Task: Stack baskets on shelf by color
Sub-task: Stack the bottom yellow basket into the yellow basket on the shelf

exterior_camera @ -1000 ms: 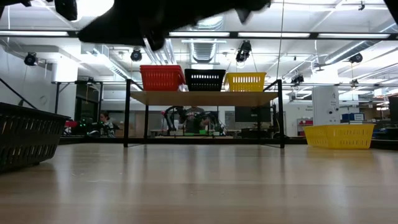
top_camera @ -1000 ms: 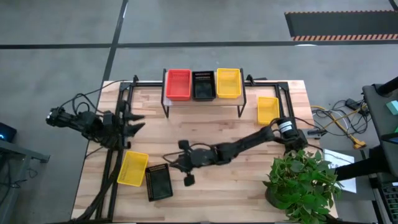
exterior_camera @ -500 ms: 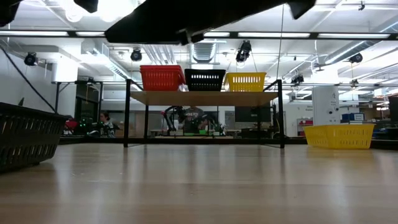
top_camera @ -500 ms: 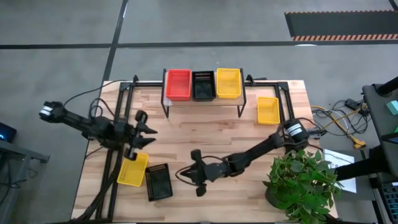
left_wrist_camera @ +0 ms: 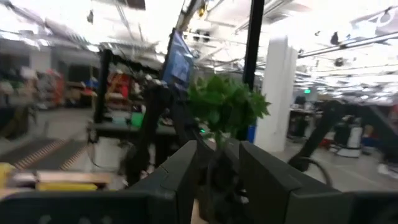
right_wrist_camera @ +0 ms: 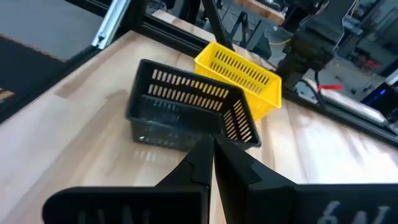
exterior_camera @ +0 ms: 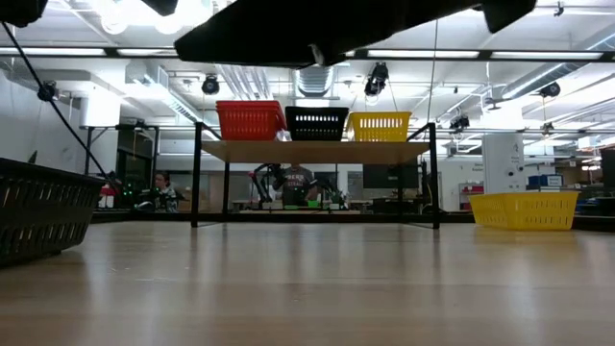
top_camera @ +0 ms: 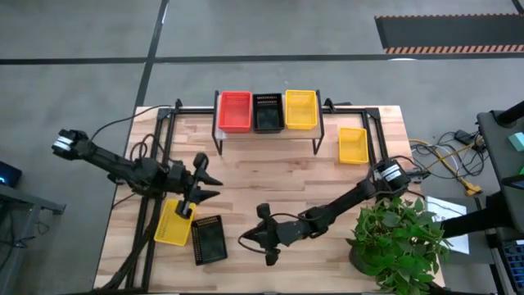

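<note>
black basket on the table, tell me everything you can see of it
The black basket is a small, shallow rectangle of dark plastic with slotted sides, open top up and empty. It sits flat on the table near the front left corner, with a yellow basket right beside it. The right gripper is close by, not touching it.

Slotted plastic baskets (right_wrist_camera: pixel 186 109) – wood-grain table (top_camera: pixel 270 176)

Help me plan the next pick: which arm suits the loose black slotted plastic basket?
Left, probably: the left gripper is part open and moving toward the black slotted plastic basket; the right gripper is shut and backing away.
</note>
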